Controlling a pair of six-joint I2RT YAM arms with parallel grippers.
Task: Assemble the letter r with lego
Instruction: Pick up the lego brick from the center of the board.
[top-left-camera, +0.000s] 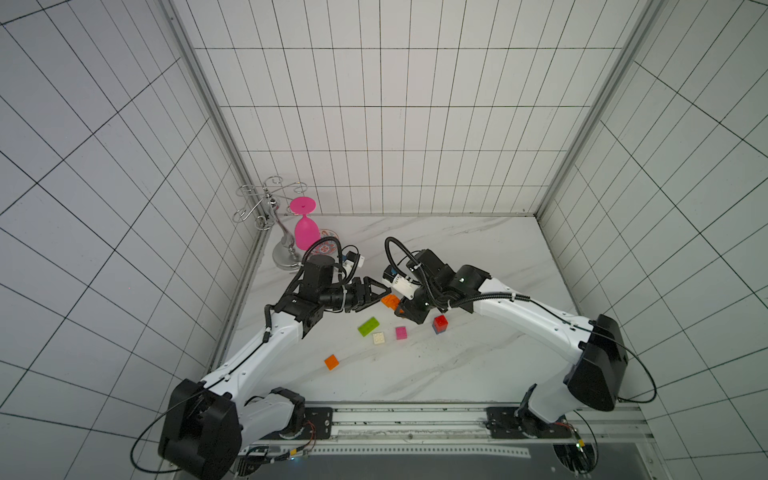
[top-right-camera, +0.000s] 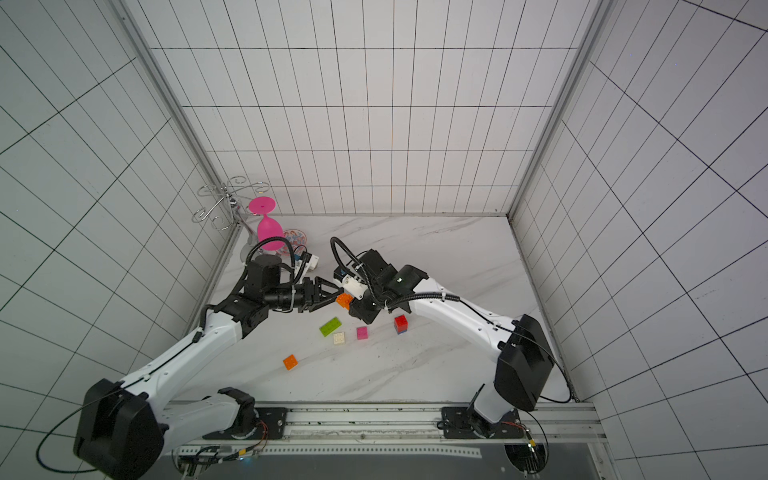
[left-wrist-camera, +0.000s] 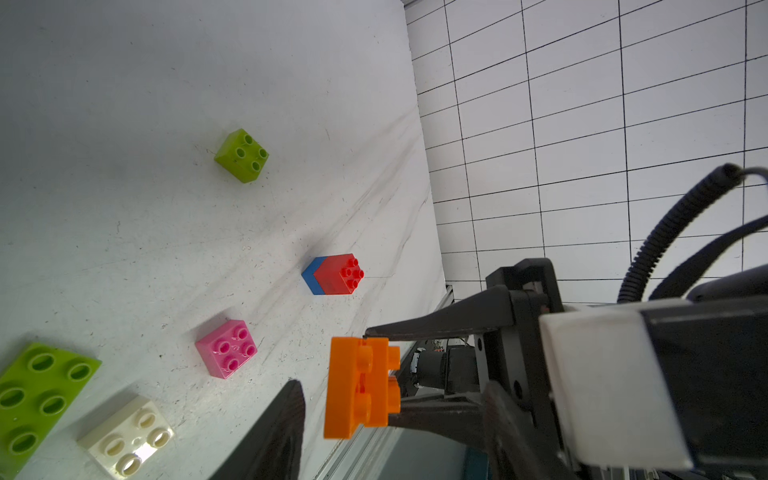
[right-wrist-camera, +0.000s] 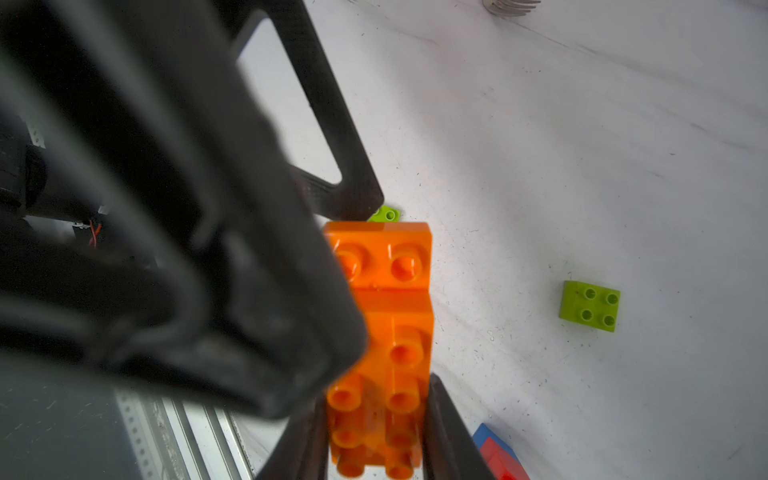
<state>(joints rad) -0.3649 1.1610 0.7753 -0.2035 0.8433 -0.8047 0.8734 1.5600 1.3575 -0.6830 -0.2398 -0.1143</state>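
- Above the marble table (top-left-camera: 478, 374), mid-air: joined orange lego piece (top-left-camera: 390, 301), clamped at one end by right gripper (right-wrist-camera: 376, 436).
- Left gripper (top-left-camera: 381, 298): jaws apart, either side of its free end.
- On table, loose: lime green brick (top-left-camera: 368, 326), cream brick (top-left-camera: 378, 337), pink brick (top-left-camera: 401, 332), red-on-blue stack (top-left-camera: 439, 324), small orange brick (top-left-camera: 331, 361).

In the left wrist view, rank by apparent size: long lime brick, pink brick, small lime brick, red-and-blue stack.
1. long lime brick, nearest the camera
2. pink brick
3. red-and-blue stack and small lime brick look alike; both farther off
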